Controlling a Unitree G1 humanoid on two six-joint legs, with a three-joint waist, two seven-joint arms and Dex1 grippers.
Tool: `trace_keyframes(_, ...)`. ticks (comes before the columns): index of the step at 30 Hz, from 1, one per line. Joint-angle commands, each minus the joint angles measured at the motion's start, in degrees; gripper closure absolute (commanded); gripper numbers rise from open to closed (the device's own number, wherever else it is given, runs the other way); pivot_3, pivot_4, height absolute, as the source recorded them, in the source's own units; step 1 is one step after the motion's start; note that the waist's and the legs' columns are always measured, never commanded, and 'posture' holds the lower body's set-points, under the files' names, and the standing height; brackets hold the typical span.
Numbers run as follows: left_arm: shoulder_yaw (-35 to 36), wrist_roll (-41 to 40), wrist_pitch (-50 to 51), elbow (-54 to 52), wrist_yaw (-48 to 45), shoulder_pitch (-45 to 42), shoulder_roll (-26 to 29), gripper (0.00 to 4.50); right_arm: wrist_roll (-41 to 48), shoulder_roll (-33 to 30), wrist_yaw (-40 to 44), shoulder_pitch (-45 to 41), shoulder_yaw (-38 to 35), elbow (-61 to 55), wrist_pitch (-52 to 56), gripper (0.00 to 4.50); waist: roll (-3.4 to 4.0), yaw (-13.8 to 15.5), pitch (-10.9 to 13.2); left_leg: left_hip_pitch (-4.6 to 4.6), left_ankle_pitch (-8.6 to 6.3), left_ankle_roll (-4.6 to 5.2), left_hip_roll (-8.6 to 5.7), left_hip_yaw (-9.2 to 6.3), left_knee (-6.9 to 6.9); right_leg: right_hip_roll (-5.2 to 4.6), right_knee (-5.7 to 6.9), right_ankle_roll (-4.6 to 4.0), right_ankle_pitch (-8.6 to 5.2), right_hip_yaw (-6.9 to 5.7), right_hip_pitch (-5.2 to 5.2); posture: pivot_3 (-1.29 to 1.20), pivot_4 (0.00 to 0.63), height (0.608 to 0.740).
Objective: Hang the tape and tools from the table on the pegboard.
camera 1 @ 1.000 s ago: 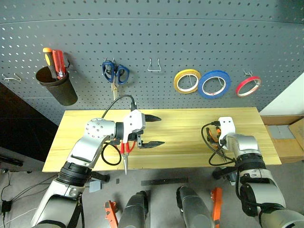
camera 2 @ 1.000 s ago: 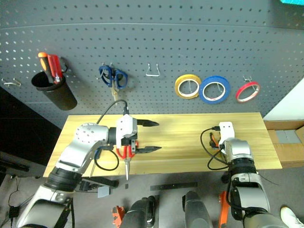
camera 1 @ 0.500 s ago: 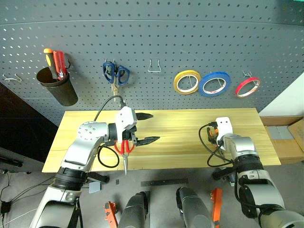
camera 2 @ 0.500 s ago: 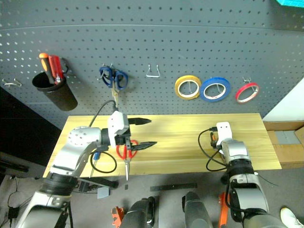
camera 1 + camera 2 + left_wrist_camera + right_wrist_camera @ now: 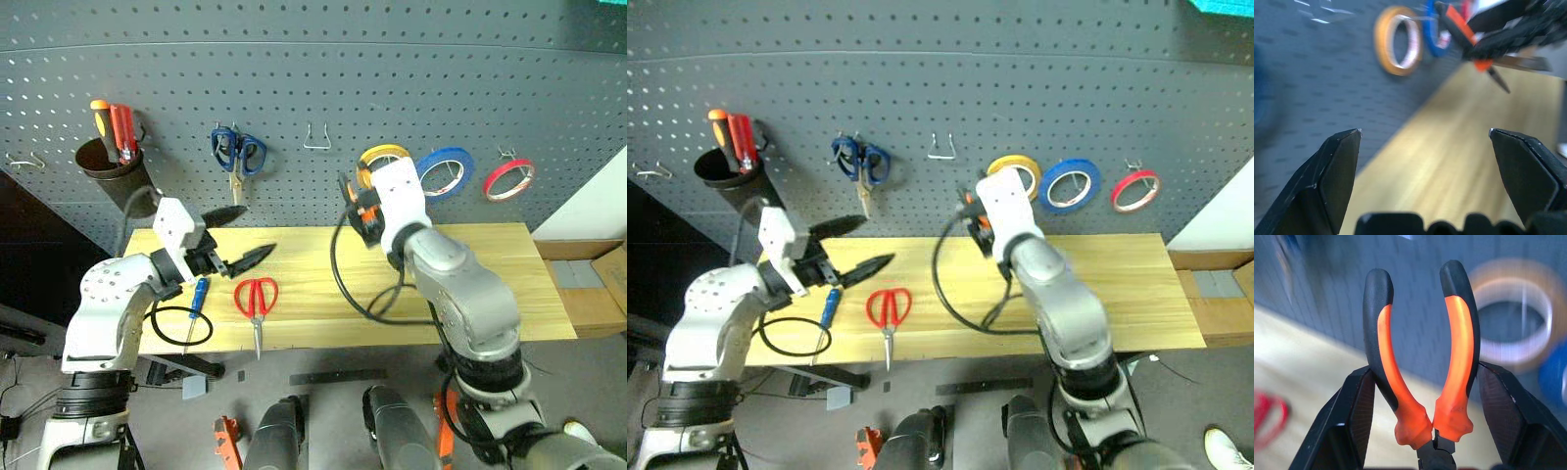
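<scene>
a dark grey pegboard [image 5: 323,69] rises behind the wooden table [image 5: 313,294]. in the eye views the right gripper [image 5: 361,211], raised just below the yellow tape [image 5: 384,155], clamps the pliers [image 5: 364,208]; the blue tape [image 5: 446,172] hangs beside it. the left gripper [image 5: 238,238] is spread wide and empty above the red scissors [image 5: 256,299] and blue screwdriver [image 5: 195,305]. left wrist view: fingers [image 5: 1332,176] apart over bare wood. right wrist view: pads [image 5: 1354,411] press the orange-and-black handles.
</scene>
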Motion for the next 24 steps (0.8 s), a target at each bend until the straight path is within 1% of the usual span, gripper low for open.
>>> trace_keyframes(1,3.9,-0.5,-0.8,-1.4,4.0,-1.5,0.6,0.0,0.3,2.3,-0.4,-7.8,-2.0,5.2,-6.4,1.83,-0.12,0.1,-0.2,0.0,0.0,0.0,-0.01,0.0,-0.02,-0.01,0.01,0.0,0.0,0.0,-0.01,-0.07,0.156,0.74)
trace_keyframes(5,5.5,-0.1,-1.1,-2.3,7.5,-1.5,0.7,0.0,0.9,4.8,-1.0,-16.3,-5.1,15.1,-13.3,1.83,-0.21,0.4,-0.5,-0.01,-0.01,-0.02,-0.02,0.03,-0.13,-0.02,-0.05,-0.02,0.01,0.02,-0.07,-0.04,0.141,0.74)
trace_keyframes(8,5.7,0.3,-0.9,-3.6,9.5,-1.2,0.7,0.0,1.4,7.0,-2.5,-23.3,-8.2,24.7,-20.7,1.83,-0.27,0.9,-0.7,-0.02,-0.01,-0.02,-0.02,0.04,-0.17,-0.02,-0.05,-0.03,0.02,0.02,-0.11,-0.02,0.135,0.74)
trace_keyframes(15,3.5,1.7,-1.0,-3.5,12.3,-3.1,0.1,0.0,2.1,9.0,-5.7,-33.8,-12.3,42.6,-34.9,1.83,-0.43,1.6,-1.0,-0.02,-0.01,-0.03,-0.03,0.05,-0.2,-0.03,-0.05,-0.08,0.04,-0.01,-0.14,0.0,0.126,0.74)
trace_keyframes(19,1.6,2.6,-1.3,-2.8,12.3,-5.0,-0.1,0.0,1.7,8.9,-6.8,-36.4,-13.1,52.0,-42.3,1.83,-0.53,1.7,-1.3,-0.03,0.0,-0.04,-0.04,0.04,-0.2,-0.02,-0.03,-0.11,0.06,-0.03,-0.13,0.0,0.127,0.74)
trace_keyframes(24,0.2,3.0,-1.9,-1.3,12.0,-7.2,-0.6,0.0,1.7,9.6,-7.6,-35.7,-12.9,59.5,-48.0,1.83,-0.61,1.7,-1.4,-0.02,0.0,-0.04,-0.03,0.06,-0.22,-0.02,-0.02,-0.11,0.06,-0.03,-0.13,0.01,0.131,0.74)
